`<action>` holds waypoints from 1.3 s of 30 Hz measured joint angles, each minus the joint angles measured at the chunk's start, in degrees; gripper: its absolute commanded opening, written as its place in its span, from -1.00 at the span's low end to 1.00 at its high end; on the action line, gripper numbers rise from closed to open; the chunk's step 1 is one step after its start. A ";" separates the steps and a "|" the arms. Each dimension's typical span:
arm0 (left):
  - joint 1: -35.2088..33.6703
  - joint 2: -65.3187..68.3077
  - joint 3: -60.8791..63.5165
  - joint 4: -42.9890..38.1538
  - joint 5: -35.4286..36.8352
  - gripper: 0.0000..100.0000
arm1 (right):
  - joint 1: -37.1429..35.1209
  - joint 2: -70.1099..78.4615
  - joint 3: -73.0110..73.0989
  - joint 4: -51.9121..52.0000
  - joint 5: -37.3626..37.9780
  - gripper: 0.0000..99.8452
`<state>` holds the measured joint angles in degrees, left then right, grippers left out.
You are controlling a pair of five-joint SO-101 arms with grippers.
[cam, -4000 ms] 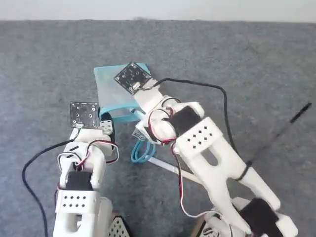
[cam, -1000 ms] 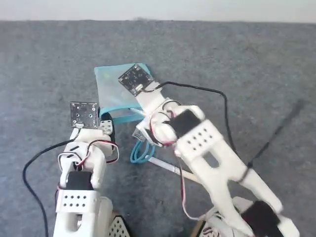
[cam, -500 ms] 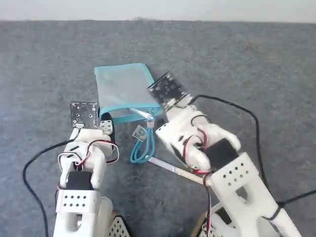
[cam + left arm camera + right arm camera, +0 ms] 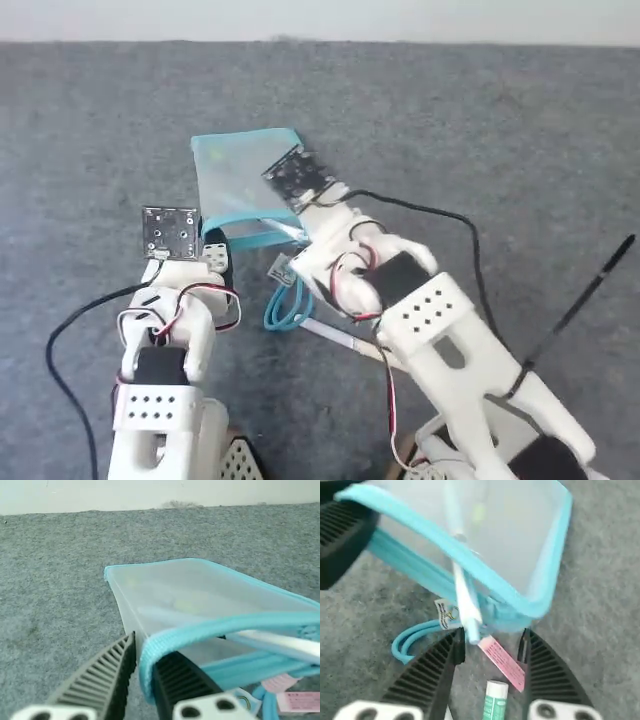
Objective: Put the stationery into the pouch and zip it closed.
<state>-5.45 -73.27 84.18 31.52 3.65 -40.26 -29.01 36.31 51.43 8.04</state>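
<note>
Translucent plastic with a turquoise zip edge: this is the pouch (image 4: 200, 595), lying on grey carpet (image 4: 500, 130) with its mouth turned toward both of my arms. My left gripper (image 4: 144, 652) has the near corner of the zip edge pinched between its jaws, which are closed to a narrow slit on the trim. I judge this hold is meant to lift the lip and anchor the pouch against pushes from the other side.

A white pen (image 4: 465, 600) lies part way through the mouth, its tail poking out. My right gripper (image 4: 491, 637) straddles that tail with its jaws wide apart, gripping nothing. The pen's end sits close against one jaw, with an open gap to the other. To me this looks like a pose for nudging the pen deeper or for taking hold of it.

A pink tag (image 4: 502, 662) lies between the right jaws, under the pen's tail. A turquoise cord loop (image 4: 415, 637) trails out past one jaw. A green-and-white tube (image 4: 492, 700) rests on the carpet between the jaws, nearer the wrist and outside the pouch.

The two grippers sit near each other at the mouth, so room there is tight. Beyond the pouch's far edge the carpet lies open. The zip is not yet drawn shut.
</note>
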 measured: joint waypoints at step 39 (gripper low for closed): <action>0.00 0.00 0.00 0.00 0.00 -0.98 | -0.88 0.00 2.11 -7.74 -0.79 -0.65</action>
<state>-5.45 -73.27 84.18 31.52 3.65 -41.14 -29.01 38.42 43.69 7.25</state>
